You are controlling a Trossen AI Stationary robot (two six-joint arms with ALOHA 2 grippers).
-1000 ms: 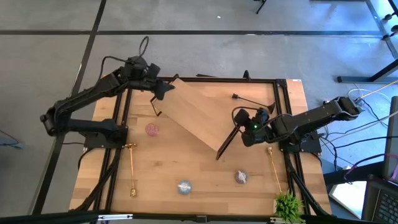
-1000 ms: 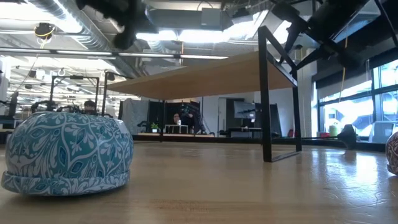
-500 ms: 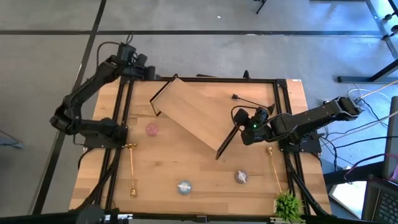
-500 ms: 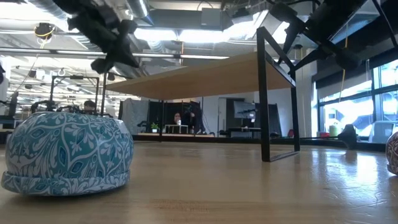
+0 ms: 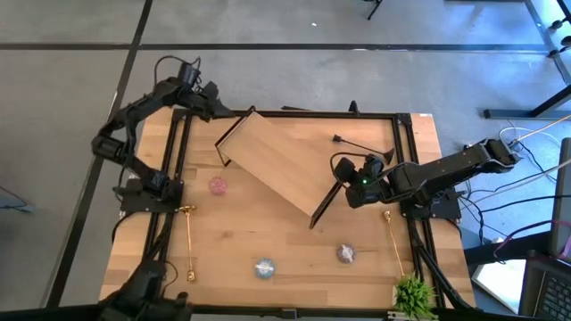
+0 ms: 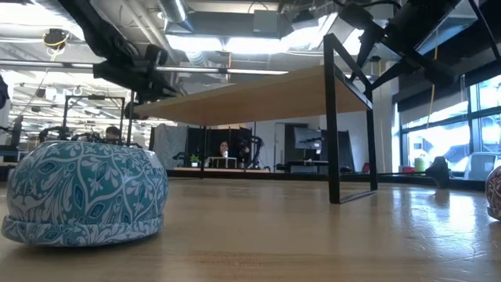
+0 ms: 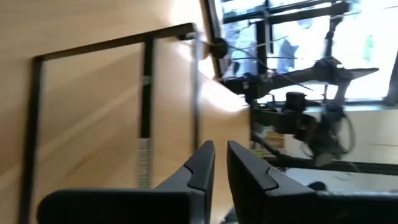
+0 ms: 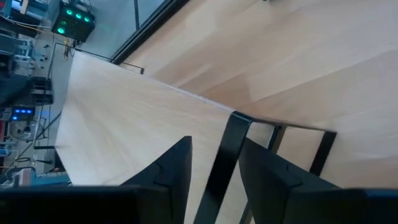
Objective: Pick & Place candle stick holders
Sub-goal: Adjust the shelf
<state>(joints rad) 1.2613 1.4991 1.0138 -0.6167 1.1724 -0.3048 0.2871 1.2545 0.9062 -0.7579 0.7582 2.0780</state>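
Observation:
The wooden board (image 5: 281, 165) lies askew mid-table, and its right rail's foot (image 6: 354, 197) rests on the tabletop. My right gripper (image 5: 343, 183) is shut on that right rail. My left gripper (image 5: 223, 109) hovers off the board's far left corner. Its fingers (image 7: 198, 167) stand a narrow gap apart with nothing between them. Gold candle stick holders lie flat at the left (image 5: 189, 245) and right (image 5: 393, 241), and a black one (image 5: 357, 143) lies at the far right. A pink round (image 5: 218, 185), a pale blue round (image 5: 264, 267) and a mauve round (image 5: 346, 253) sit on the table. My right gripper pinches the board's black right end rail (image 8: 225, 155) between its two fingers, near the rail's far end. The fingers come slanting down from the table's right side and lie across the rail. The rail's lower bar stays on the table.
A small green plant (image 5: 413, 294) stands at the near right corner. Black frame bars (image 5: 174, 169) run along the table's left and right sides. The pale blue round (image 6: 82, 192) fills the low view's left foreground. People show in the room behind.
My left gripper has drawn back from the board's left rail toward the table's far left corner, sinking and rolling as it went. The left arm has folded back with it. The board and my right gripper have kept still.

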